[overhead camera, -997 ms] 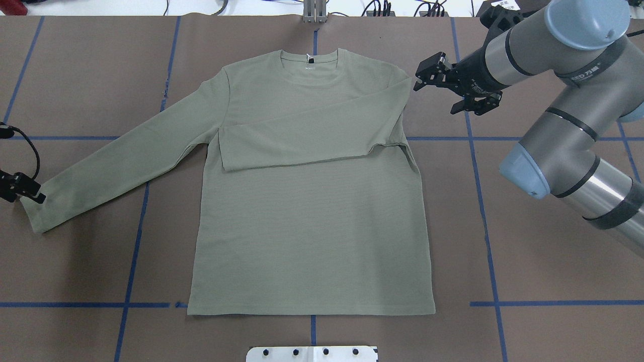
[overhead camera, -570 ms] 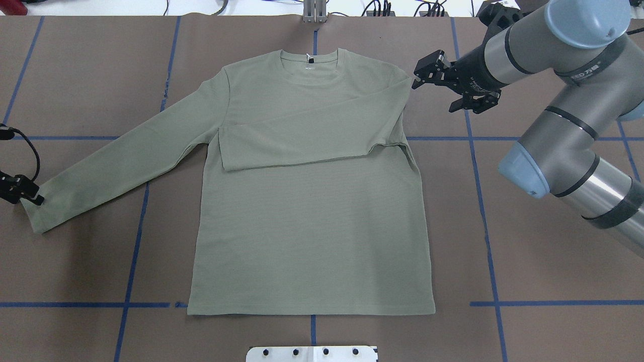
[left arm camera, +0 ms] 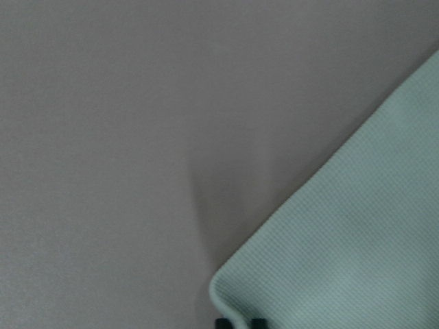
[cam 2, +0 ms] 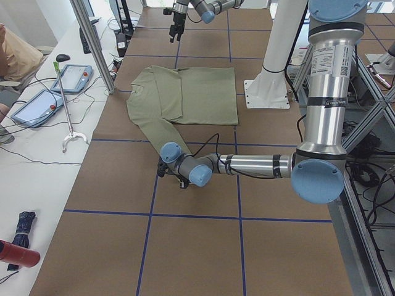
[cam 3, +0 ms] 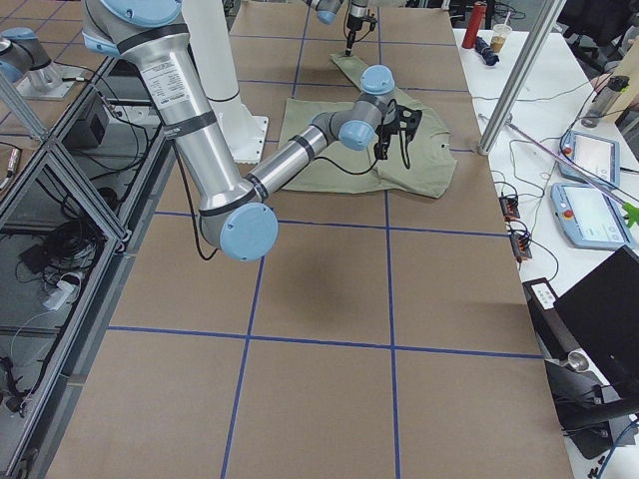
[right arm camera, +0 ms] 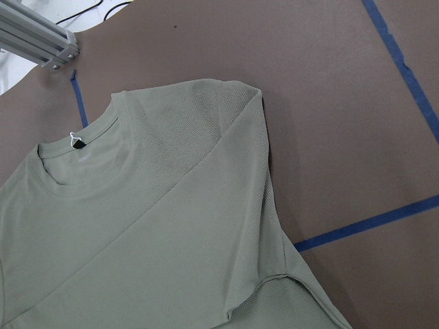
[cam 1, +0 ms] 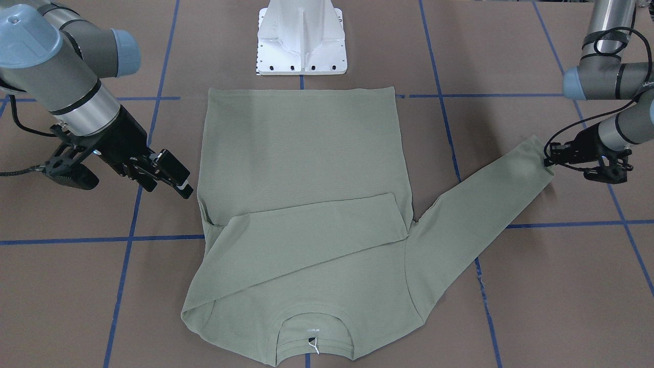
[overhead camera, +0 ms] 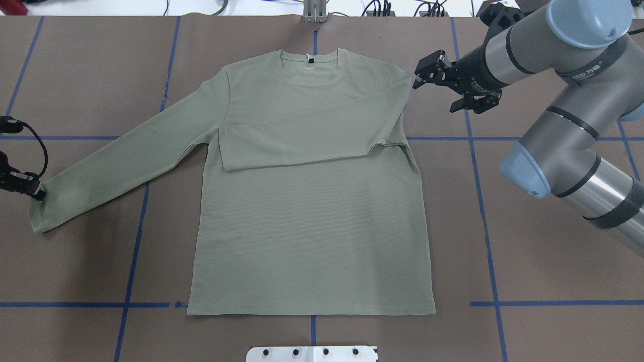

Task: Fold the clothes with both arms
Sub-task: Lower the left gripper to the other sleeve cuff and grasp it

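overhead exterior: left claw [overhead camera: 36,193] touches cuff [overhead camera: 40,213] of shirt [overhead camera: 312,226].

Right arm [overhead camera: 558,130] reaches forward with its elbow high, right gripper [overhead camera: 436,95] angled down, jaws spread wide. Left arm [cam 2: 259,165] reaches down from a high elbow; left gripper [cam 1: 549,161] is down low, its jaws too small to read.

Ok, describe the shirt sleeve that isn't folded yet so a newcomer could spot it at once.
On the brown table lies a sage-green long-sleeved shirt. Its folded sleeve lies across the chest. The outstretched sleeve you want runs diagonally out onto the table, and it alone ends with its cuff at the left gripper.
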{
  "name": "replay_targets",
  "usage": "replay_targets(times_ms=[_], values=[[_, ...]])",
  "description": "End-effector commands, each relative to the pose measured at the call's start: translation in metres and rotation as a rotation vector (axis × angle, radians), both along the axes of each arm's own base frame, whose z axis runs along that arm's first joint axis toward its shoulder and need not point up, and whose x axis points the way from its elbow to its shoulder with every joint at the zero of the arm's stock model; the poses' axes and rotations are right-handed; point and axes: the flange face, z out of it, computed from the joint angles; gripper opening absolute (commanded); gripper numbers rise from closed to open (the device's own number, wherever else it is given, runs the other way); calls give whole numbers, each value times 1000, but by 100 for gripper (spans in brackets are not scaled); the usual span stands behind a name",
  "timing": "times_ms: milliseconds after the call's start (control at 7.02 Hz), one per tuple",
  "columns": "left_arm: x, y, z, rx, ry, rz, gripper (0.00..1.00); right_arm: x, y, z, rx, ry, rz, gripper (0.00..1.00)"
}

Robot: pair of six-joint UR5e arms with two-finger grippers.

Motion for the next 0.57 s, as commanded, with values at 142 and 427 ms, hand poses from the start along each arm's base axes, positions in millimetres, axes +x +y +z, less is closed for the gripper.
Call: replay_targets(times_ms=[142, 427], values=[[5, 2, -111, -8, 138, -51, 0, 24, -10, 9, -18, 3, 25, 100], [48, -37, -229, -61, 225, -134, 0, 56, -11, 57, 41, 68, -32, 100]])
